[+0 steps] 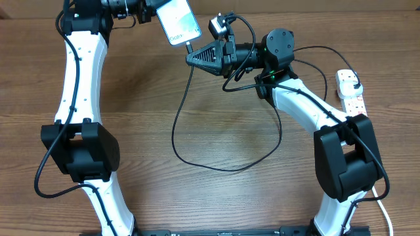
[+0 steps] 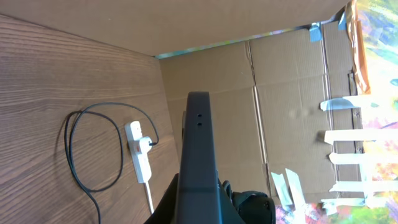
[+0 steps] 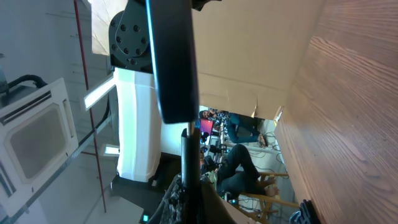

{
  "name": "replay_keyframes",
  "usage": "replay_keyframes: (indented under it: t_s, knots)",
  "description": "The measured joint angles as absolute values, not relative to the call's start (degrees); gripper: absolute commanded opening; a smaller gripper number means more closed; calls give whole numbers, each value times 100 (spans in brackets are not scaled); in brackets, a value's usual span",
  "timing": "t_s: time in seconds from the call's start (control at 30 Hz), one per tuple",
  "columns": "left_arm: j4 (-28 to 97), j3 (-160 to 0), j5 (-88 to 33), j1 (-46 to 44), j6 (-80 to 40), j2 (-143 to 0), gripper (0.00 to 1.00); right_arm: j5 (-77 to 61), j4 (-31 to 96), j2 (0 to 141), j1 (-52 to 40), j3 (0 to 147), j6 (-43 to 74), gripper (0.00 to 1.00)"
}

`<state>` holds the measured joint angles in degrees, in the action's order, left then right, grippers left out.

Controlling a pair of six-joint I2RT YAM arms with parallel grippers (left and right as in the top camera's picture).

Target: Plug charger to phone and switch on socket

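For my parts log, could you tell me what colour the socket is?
The socket is white with red marks, clearest in the left wrist view.

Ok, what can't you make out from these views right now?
Whether the charger connector is seated in the phone: tiny overhead, and the right wrist sees the phone edge-on.
Socket switch state: too small overhead and in left wrist; right arm covers one end.
Phone's top end: cut off by overhead's edge.
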<state>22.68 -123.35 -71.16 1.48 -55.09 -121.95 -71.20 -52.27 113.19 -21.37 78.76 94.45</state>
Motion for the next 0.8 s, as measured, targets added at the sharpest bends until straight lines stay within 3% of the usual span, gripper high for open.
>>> replay_keyframes:
  t_s: [0.8]
  knots:
    - [2270,-12335,-7269,148,-5380,-12195,4,-7194,-5225,11319,-2137,7876,9441,4]
